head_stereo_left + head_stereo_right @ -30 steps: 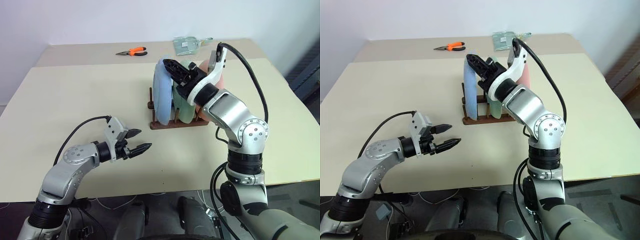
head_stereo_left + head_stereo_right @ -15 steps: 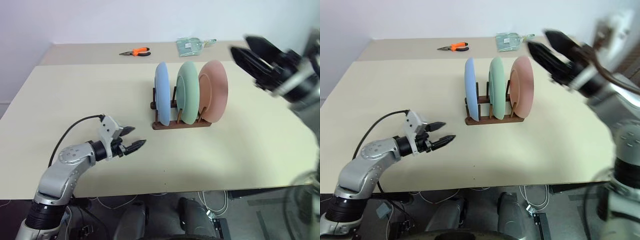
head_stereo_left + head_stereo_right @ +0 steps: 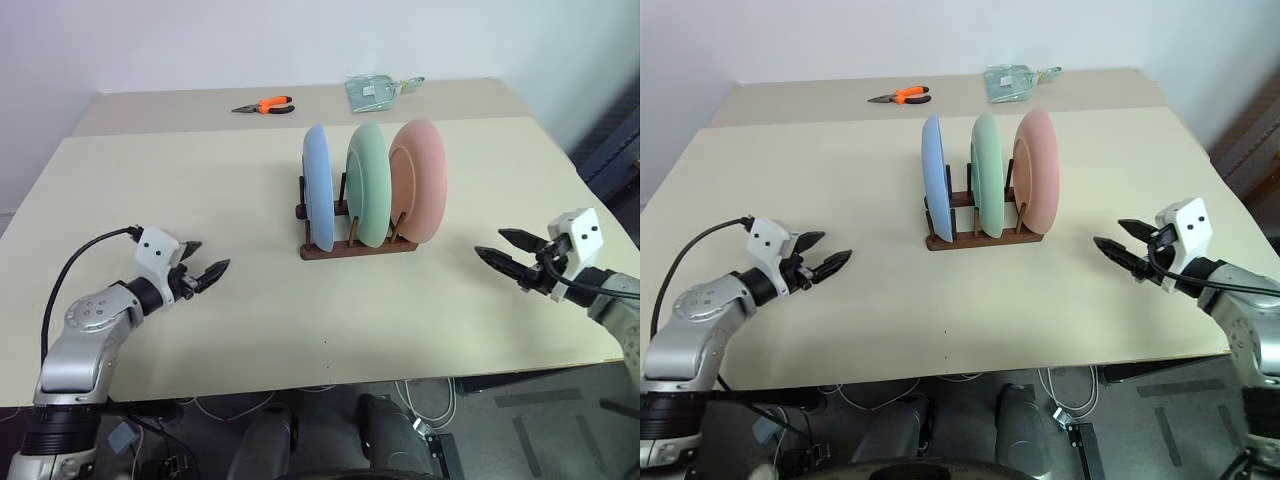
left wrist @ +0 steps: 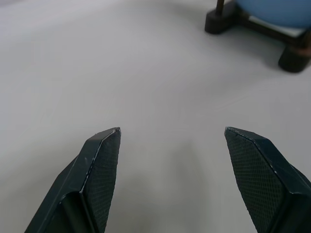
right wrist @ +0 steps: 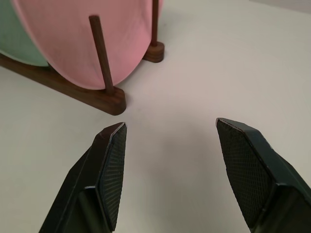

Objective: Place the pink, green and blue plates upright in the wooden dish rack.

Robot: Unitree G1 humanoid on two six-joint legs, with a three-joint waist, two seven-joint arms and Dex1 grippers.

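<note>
Evidently no writing shows on the plates (image 3: 372, 183) or wooden dish rack (image 3: 355, 249).

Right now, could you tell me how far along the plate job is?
It looks done: the blue plate, green plate and pink plate stand upright in the wooden dish rack. The left gripper and right gripper are open, holding nothing. Nothing appears left.

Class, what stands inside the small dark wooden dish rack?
The dark wooden dish rack holds three upright round plates: blue, green, pink. Several pegs are covered.
</note>
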